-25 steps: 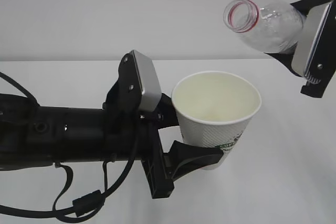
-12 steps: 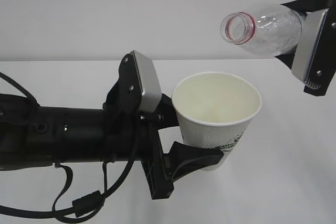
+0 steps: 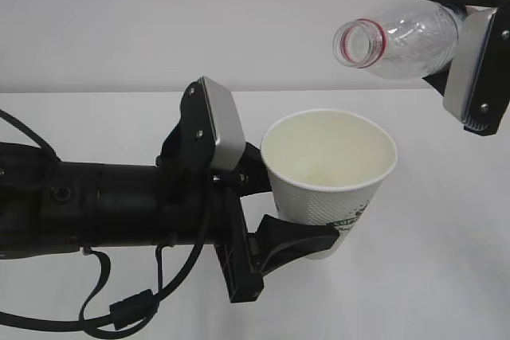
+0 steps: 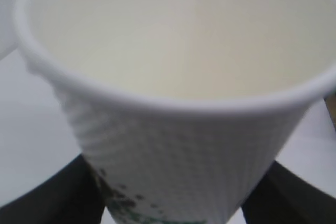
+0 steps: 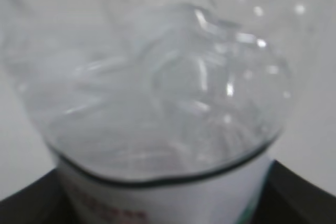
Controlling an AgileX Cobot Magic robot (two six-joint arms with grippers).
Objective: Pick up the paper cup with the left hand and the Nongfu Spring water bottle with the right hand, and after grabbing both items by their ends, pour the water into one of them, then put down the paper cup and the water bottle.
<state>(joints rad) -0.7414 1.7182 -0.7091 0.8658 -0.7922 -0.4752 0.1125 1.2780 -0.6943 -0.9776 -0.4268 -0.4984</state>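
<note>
Your left hand point(image 3: 275, 212), fingers pinching the upright paper cup point(image 3: 328, 181) low on its wall, your right hand point(image 3: 466, 61) clamping the Nongfu Spring water bottle point(image 3: 394, 36), neck tipped leftward above the cup

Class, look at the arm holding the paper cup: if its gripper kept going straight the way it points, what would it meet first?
Beyond the cup that the left gripper holds, probably nothing: bare white table, though depth is unclear.

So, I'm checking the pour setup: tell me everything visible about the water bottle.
The water bottle is clear ribbed plastic with a red neck ring and no cap. It lies nearly level in the air, its open mouth facing left, above and right of the paper cup. The right claw grips its labelled lower end; no stream is visible.
</note>
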